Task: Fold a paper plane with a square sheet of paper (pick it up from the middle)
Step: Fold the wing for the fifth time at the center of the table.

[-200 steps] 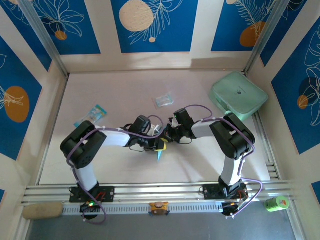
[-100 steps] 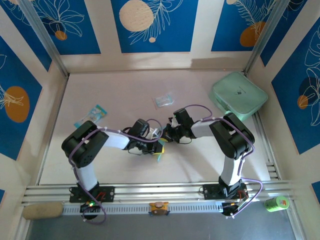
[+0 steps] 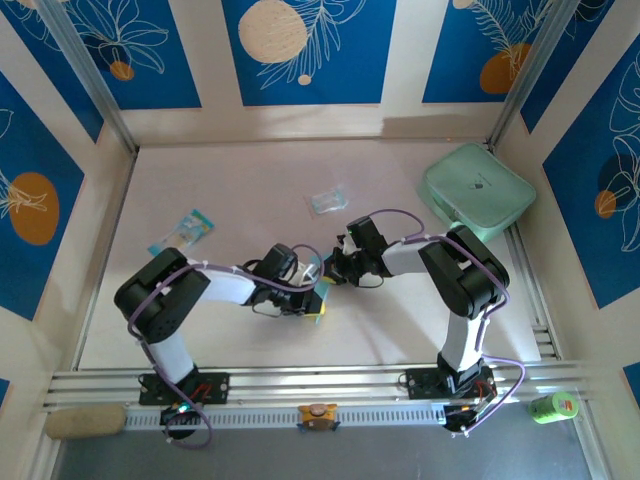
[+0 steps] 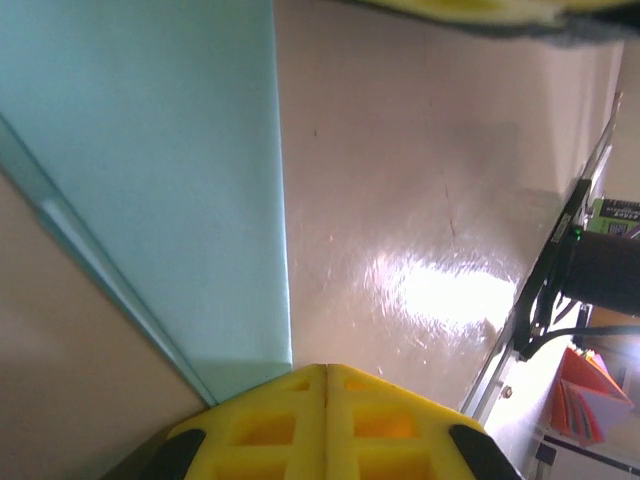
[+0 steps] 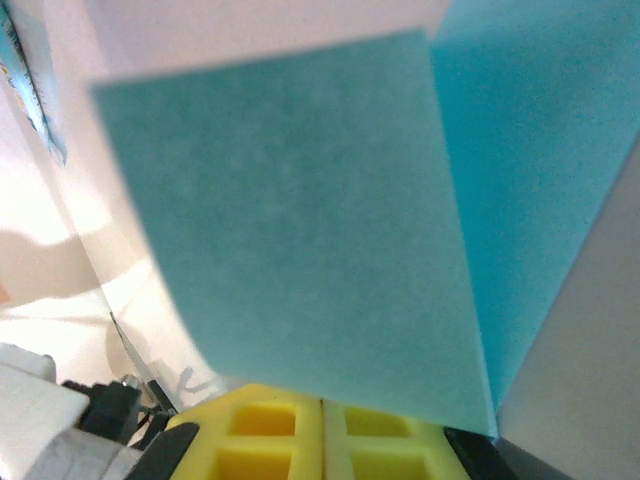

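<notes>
The light-blue sheet of paper (image 3: 319, 309) lies mid-table, mostly hidden under both grippers, so I cannot tell whether it is a square sheet or a paper plane. My left gripper (image 3: 315, 298) is shut. In the left wrist view its yellow tips (image 4: 326, 372) meet with no gap, resting at the corner of the paper (image 4: 150, 170), which shows a slanting crease. My right gripper (image 3: 333, 270) is just behind it and also shut. In the right wrist view a flap of the paper (image 5: 300, 220) lies across its tips (image 5: 322, 403); a pinch cannot be seen.
A mint-green case (image 3: 477, 190) sits at the back right. A clear wrapper (image 3: 327, 200) lies behind the grippers, and a blue-and-white printed packet (image 3: 183, 230) to the left. A metal rail (image 3: 300, 385) runs along the near edge, with a green can (image 3: 553, 405) beyond it.
My left gripper has slid a little toward the near edge over the paper, covering more of its blue tip. The right arm has stayed still.
</notes>
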`<act>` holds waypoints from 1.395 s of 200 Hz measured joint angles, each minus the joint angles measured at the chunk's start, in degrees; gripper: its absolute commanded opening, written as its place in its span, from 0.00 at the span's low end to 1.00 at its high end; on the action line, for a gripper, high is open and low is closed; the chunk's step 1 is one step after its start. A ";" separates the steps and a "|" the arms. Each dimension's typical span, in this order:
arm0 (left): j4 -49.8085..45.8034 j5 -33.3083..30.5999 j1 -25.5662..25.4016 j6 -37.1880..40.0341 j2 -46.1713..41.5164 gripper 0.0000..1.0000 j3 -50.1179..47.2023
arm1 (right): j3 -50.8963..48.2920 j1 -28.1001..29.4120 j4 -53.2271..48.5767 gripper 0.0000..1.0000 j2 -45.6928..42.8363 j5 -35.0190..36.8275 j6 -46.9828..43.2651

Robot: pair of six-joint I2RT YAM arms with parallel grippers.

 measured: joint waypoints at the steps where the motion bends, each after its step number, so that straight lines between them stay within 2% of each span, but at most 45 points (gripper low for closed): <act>1: -0.17 -0.02 -0.07 0.00 -0.04 0.00 0.00 | 0.00 0.00 0.00 0.06 0.00 0.00 0.00; 63: -6.40 -1.16 -2.25 2.01 -2.25 0.00 -0.13 | -0.02 0.00 0.00 0.06 -0.02 0.02 0.00; 116: -7.69 -1.53 -2.82 2.38 -4.24 0.00 -1.95 | -0.02 0.07 0.02 0.06 -0.02 0.02 0.00; 183: -8.87 -6.08 -1.70 2.32 -19.04 0.00 -2.47 | -0.02 0.33 0.22 0.06 -0.07 0.26 0.63; 220: -6.25 -6.38 1.55 1.90 -12.44 0.00 1.75 | -0.02 0.66 0.26 0.06 -0.15 0.68 1.07; 279: -1.25 -6.84 1.86 0.31 -1.51 0.00 4.26 | -0.02 0.76 0.26 0.06 -0.24 0.90 1.53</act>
